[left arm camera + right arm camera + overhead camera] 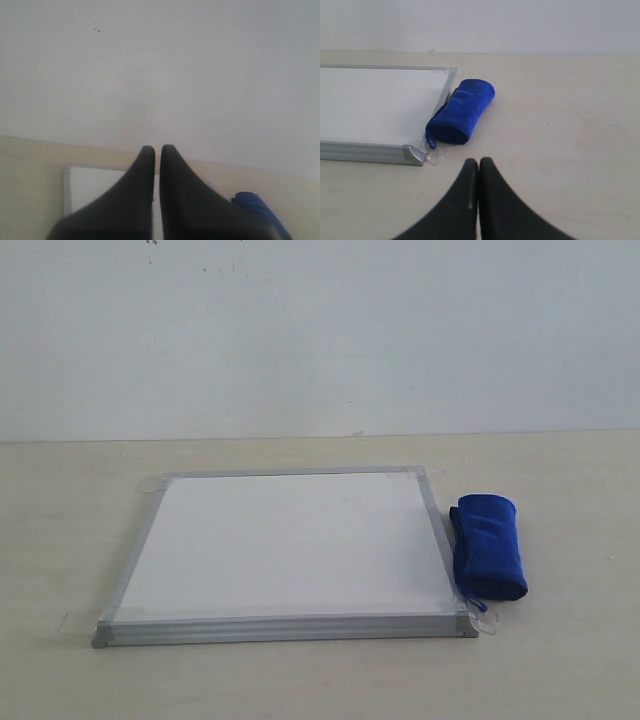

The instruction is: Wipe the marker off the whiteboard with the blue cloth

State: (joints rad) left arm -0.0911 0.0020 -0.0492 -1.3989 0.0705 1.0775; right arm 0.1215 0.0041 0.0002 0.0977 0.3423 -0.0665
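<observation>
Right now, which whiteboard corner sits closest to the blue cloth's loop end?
The near right corner in the exterior view: the blue cloth lies beside the whiteboard there, its loop by that corner.

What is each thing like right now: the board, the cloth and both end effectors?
whiteboard: flat on the table, surface looks clean.
blue cloth: rolled up, beside the board, nothing holding it.
left end effector: shut, empty.
right end effector: shut, empty.

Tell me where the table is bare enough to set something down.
Bare table lies left of the whiteboard, in front of its near frame, behind it to the wall, and right of the blue cloth. Crowded only where the cloth lies beside the board's right frame.
</observation>
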